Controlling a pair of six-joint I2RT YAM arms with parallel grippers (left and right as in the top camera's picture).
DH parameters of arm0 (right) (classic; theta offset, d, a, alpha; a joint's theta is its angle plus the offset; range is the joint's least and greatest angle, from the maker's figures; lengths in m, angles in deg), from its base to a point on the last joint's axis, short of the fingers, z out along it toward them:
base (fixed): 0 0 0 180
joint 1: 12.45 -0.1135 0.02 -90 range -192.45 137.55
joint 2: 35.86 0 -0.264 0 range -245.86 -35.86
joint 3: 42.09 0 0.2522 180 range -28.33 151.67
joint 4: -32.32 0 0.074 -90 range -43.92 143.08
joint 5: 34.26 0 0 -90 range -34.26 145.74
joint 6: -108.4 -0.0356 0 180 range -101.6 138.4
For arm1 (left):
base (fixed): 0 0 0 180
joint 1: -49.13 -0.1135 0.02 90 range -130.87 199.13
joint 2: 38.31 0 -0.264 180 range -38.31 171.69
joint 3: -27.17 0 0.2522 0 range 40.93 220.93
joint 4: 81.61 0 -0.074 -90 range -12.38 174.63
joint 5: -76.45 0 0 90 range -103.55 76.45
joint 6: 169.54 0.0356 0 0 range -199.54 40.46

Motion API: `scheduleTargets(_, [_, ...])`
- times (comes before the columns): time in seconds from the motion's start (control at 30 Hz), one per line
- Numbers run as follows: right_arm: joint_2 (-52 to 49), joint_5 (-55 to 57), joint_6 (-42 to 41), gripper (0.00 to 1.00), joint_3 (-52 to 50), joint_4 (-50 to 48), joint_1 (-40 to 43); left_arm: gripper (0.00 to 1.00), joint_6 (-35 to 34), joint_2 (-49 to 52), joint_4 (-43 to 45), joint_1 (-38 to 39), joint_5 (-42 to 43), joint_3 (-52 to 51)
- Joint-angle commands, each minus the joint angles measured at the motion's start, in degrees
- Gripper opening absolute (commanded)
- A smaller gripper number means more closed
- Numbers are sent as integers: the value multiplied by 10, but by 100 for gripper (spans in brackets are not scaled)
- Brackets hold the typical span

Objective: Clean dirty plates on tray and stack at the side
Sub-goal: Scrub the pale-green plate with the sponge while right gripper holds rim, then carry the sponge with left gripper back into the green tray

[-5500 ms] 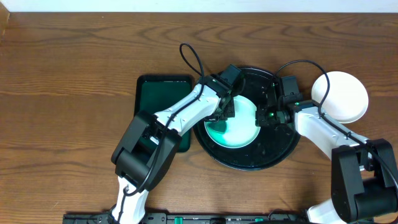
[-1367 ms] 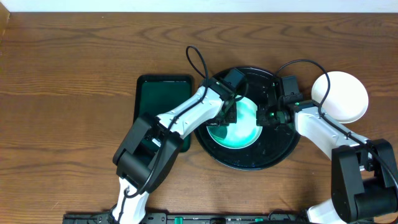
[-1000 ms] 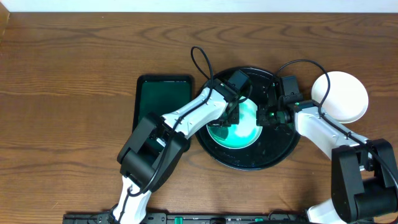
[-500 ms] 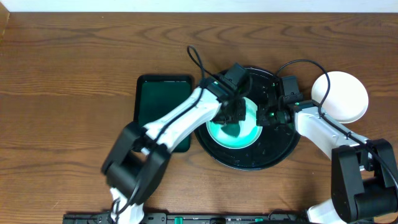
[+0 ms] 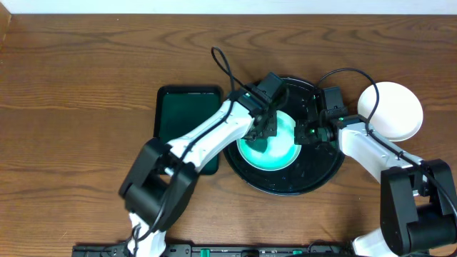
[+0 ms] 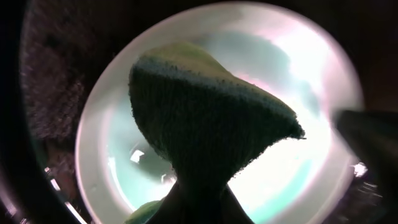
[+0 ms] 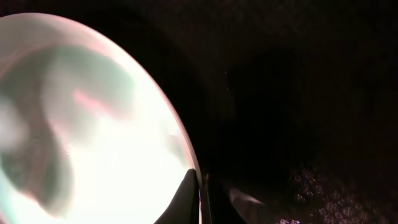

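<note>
The plate (image 5: 283, 145) sits left of centre on the black tray (image 5: 314, 171), apparently just wiped: left gripper (image 5: 265, 134) holds the sponge (image 6: 199, 124) above it, right gripper (image 5: 308, 133) pinches its 3 o'clock rim. A white plate (image 5: 391, 111) already lies on the worktop (image 5: 86, 107), at the tray's 3 o'clock.

Mint plate (image 5: 275, 146) on tray (image 5: 314, 177), white plate (image 5: 391, 111) off it.
I see the mint one flat, rim between my right fingers (image 7: 185, 198); the white one sits right of them, just outside the tray.
</note>
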Motion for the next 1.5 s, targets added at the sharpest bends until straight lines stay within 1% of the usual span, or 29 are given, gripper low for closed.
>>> scheduleTargets(0.0, [3,-20,-1,1,-7,-2,-14,7,-10,40,-2,-2,-13,-5])
scheduleTargets(0.13, [3,-20,-1,1,-7,-2,-14,7,-14,74,-1,4,17,-5])
scheduleTargets(0.3, [3,-20,-1,1,-7,-3,-14,7,-13,83,-1,13,75,-5])
scheduleTargets(0.5, [3,-20,-1,1,-7,-3,-14,7,31,78,11,11,206,-4])
scheduleTargets(0.6, [3,-20,-1,1,-7,-3,-14,7,34,58,11,1,231,-3])
scheduleTargets(0.8, [3,-20,-1,1,-7,-3,-14,7,43,-32,10,-28,231,-3])
scheduleTargets(0.87, [3,-20,-1,1,-7,-3,-14,7,43,-65,7,-40,222,-3])
scheduleTargets(0.97, [3,-20,-1,1,-7,-2,-14,7,43,-109,-13,-55,182,-3])
scheduleTargets(1.13, [3,-20,-1,1,-7,-2,-14,7,51,-162,-82,-85,72,-3])
scheduleTargets(1.37, [3,-20,-1,1,-7,-2,-14,7,90,-174,-206,-141,-50,-3])
scheduleTargets(1.47, [3,-20,-1,1,-7,-2,-14,7,95,-172,-246,-163,-95,-3])
